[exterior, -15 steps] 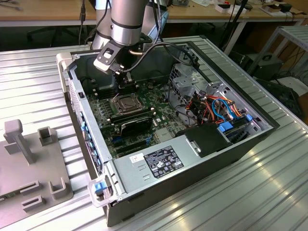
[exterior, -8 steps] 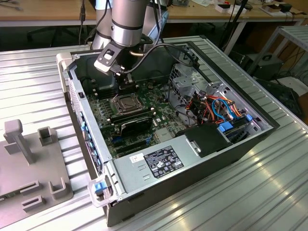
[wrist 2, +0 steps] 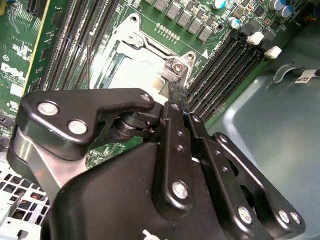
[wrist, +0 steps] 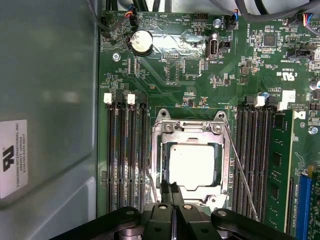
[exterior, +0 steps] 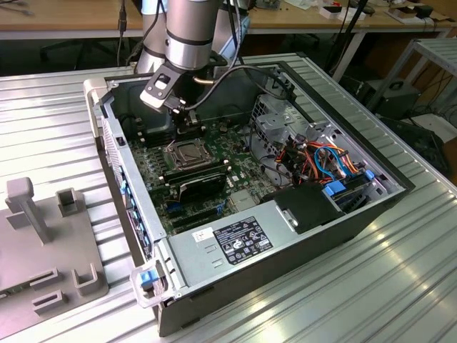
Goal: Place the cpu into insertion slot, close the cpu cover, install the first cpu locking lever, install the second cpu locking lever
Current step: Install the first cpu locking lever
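The cpu (wrist: 192,162), a silvery square chip, lies flat in the insertion slot (wrist: 226,165) on the green motherboard (wrist: 165,75). The cpu cover (wrist: 190,127), a thin metal frame, lies down around it. One thin wire lever (wrist: 240,170) stands angled away from the socket's side. My gripper (wrist: 172,190) is shut, its black fingertips pressed together at the socket's edge beside a corner of the cover. In the second wrist view the gripper (wrist 2: 175,95) touches that corner next to the cpu (wrist 2: 135,75). In the exterior view the gripper (exterior: 187,120) hangs just behind the slot (exterior: 190,154).
Long black memory slots (wrist: 125,160) flank the socket on both sides. A coin battery (wrist: 141,41) sits further along the board. The grey case wall (wrist: 45,100) is close by. A power supply (exterior: 243,239), drive cage and cables (exterior: 321,157) fill the case. A grey fixture (exterior: 43,236) stands outside.
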